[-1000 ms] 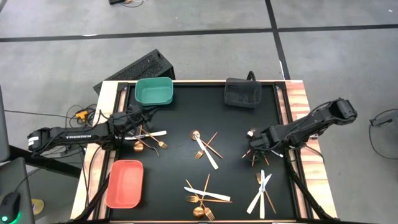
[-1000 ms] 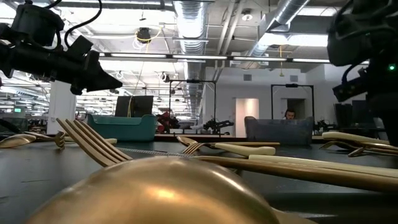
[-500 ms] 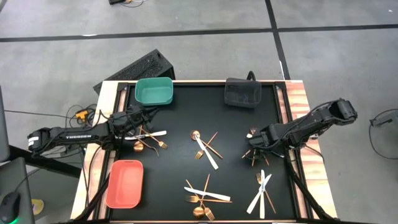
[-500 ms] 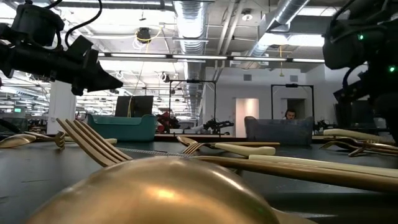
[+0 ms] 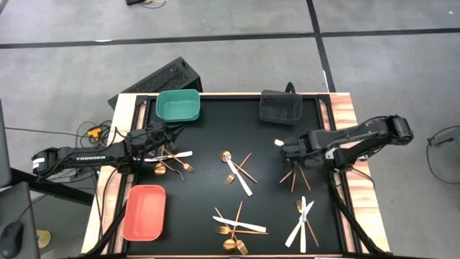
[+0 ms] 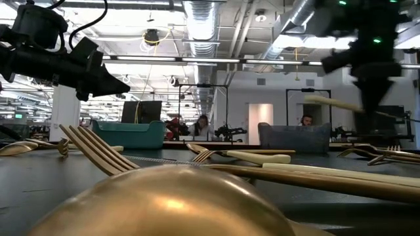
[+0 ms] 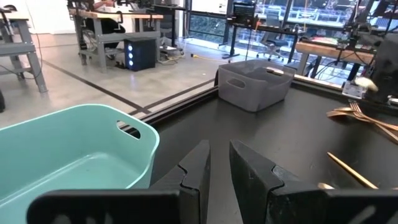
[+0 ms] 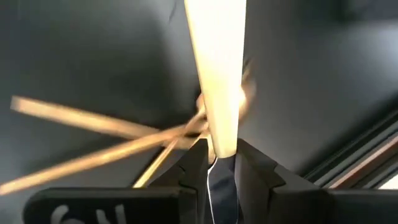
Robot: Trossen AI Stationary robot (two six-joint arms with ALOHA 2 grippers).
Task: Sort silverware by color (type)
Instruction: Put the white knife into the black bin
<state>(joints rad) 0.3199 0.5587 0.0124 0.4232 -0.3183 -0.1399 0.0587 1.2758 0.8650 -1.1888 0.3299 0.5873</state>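
Right end effector [image 8: 216, 163] gripping cream knife [image 8: 216, 68], black table [image 5: 215, 137]

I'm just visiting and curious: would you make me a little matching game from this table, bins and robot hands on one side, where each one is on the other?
Things:
1. teal bin
2. salmon bin
3. dark bin
4. right gripper

Places or states:
A. far edge of the table, on the right arm's side
B. holding a cream knife above the mat
C. near edge, on the left arm's side
D. far edge, just ahead of the left gripper

Pairs: 1-D, 2-C, 3-A, 4-B
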